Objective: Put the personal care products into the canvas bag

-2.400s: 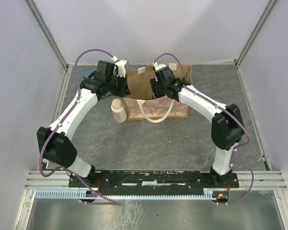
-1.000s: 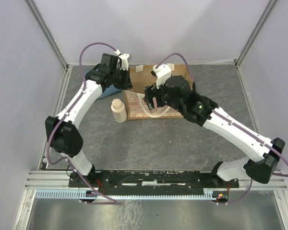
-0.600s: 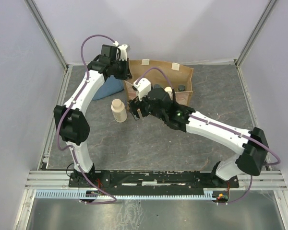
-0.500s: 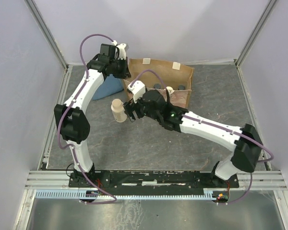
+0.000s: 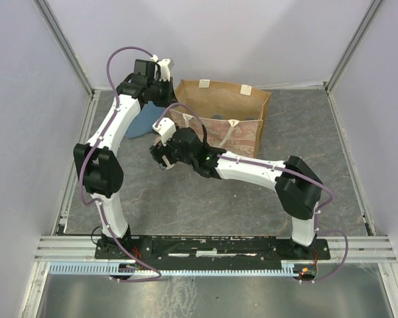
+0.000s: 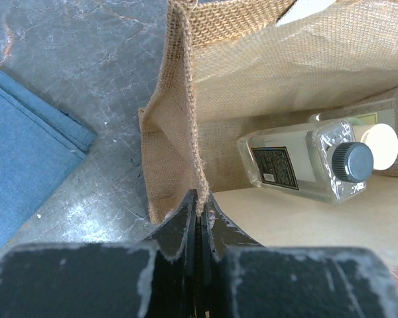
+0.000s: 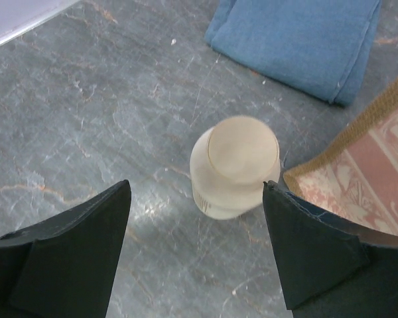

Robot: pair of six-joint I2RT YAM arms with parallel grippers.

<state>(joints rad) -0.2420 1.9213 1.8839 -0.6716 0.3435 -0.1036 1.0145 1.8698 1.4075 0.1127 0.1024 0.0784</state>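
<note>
Since the earlier frames the right gripper (image 7: 196, 199) has been swung left, off the canvas bag (image 5: 219, 118), and brought over the beige bottle (image 7: 233, 165).

One canvas bag is recorded, standing mouth-up at the far middle of the table (image 5: 205, 205). The left end of its rim is pinched in the left gripper (image 6: 199, 209), jaws closed flat on the weave. A reddish print is seen on its side; no words can be made out.

One folded blue cloth (image 5: 142, 120) lies left of the bag.

Inside the bag, one clear bottle with a dark cap (image 6: 298, 162) is seen standing upright, its black label unreadable. One pale round top (image 6: 379, 146) sits just behind it.

One beige bottle stands upright on the table, just beside the bag's near-left corner. It is placed between the widely spread right jaws; contact cannot be told.
</note>
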